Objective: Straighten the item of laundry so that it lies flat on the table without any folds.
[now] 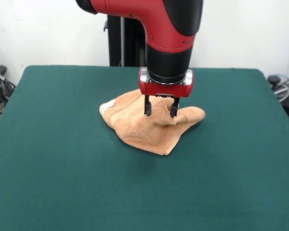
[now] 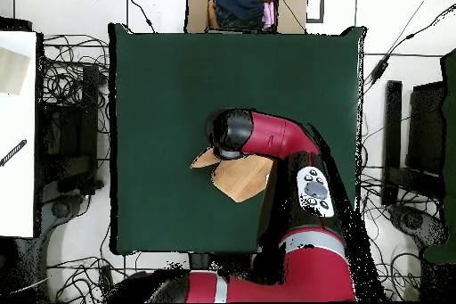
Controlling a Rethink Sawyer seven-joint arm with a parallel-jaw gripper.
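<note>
Your job is not done yet. The towel (image 1: 147,126) is still crumpled, with bumps and folds, and it sits a little past the middle of the green worktop (image 1: 62,183), on the robot's side. In the front view a raised ridge of cloth stands up right under the end effector (image 1: 161,113). The two black fingers (image 1: 147,107) hang down with a wide gap between them, and the ridge seems to sit in that gap, but they are not pinching it. One corner with a little white label (image 1: 111,103) lies flat at the picture's left, and another corner pokes out at the picture's right. The near corner points toward the camera and looks mostly flat. So the middle of the towel probably still needs pulling out smooth. From above, the arm (image 2: 276,135) covers a lot of the towel, so you see only two parts of it sticking out. You have lots of room: bare green worktop lies all around the towel, and every edge of the worktop is well apart from it. Nothing else sits on the worktop to bump into.
</note>
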